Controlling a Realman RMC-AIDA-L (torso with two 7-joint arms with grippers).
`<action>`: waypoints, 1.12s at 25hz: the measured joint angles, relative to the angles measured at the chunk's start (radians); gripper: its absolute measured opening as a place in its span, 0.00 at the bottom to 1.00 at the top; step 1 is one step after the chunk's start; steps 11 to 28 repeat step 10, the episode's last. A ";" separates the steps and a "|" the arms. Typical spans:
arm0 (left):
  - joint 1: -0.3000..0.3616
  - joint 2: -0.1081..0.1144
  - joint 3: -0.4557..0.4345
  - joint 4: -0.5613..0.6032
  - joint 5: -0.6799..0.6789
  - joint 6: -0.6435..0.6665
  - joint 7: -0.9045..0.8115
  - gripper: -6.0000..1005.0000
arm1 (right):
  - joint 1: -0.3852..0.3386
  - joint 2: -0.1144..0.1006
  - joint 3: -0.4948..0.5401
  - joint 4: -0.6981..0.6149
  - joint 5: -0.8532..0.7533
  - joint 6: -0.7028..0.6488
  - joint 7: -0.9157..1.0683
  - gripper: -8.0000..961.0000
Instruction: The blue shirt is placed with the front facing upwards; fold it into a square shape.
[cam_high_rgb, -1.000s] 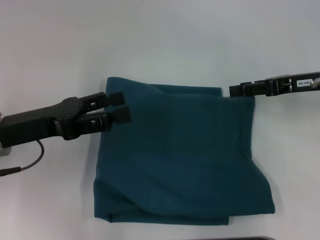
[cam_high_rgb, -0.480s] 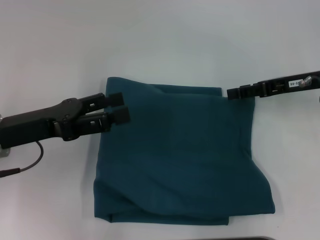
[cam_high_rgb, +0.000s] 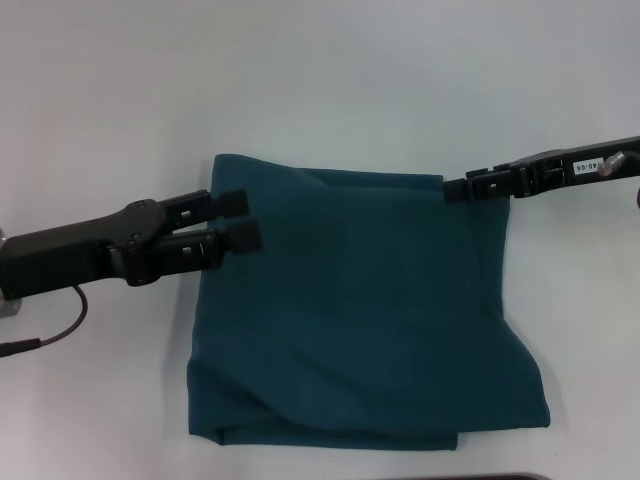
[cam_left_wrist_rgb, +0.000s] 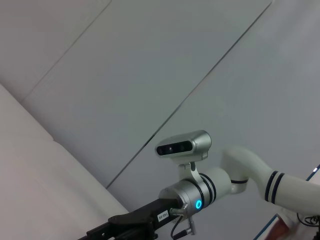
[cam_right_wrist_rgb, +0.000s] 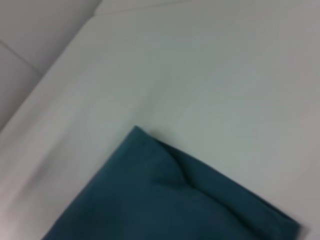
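The blue shirt (cam_high_rgb: 360, 310) lies folded into a rough square on the white table, plain teal side up, no lettering showing. My left gripper (cam_high_rgb: 236, 219) reaches in from the left, open, its two pads over the shirt's far left edge with nothing between them. Seen side-on from the right, my right gripper (cam_high_rgb: 455, 188) has its tip at the shirt's far right corner. One corner of the shirt (cam_right_wrist_rgb: 175, 200) shows in the lower part of the right wrist view. In the left wrist view the right arm's gripper (cam_left_wrist_rgb: 125, 227) shows low down, with its silver wrist camera (cam_left_wrist_rgb: 184, 145) above it.
White table (cam_high_rgb: 330, 80) surrounds the shirt on all sides. A dark cable (cam_high_rgb: 50, 330) trails beneath my left arm at the left edge. A dark strip (cam_high_rgb: 520, 477) shows at the near edge of the head view.
The right arm has tilted and its tip has slid a little left and down along the shirt's far edge. The left gripper has barely shifted. The shirt lies as before.
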 joint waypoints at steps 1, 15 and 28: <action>0.001 0.000 0.002 0.000 0.000 0.000 0.000 0.89 | 0.000 0.000 0.000 0.000 0.009 -0.013 -0.013 0.69; 0.004 0.010 0.006 0.000 0.002 0.000 0.000 0.89 | -0.001 -0.004 0.001 0.006 0.032 -0.053 -0.046 0.69; 0.004 0.010 0.006 0.000 0.002 0.000 0.000 0.89 | -0.001 -0.004 0.001 0.006 0.032 -0.053 -0.046 0.69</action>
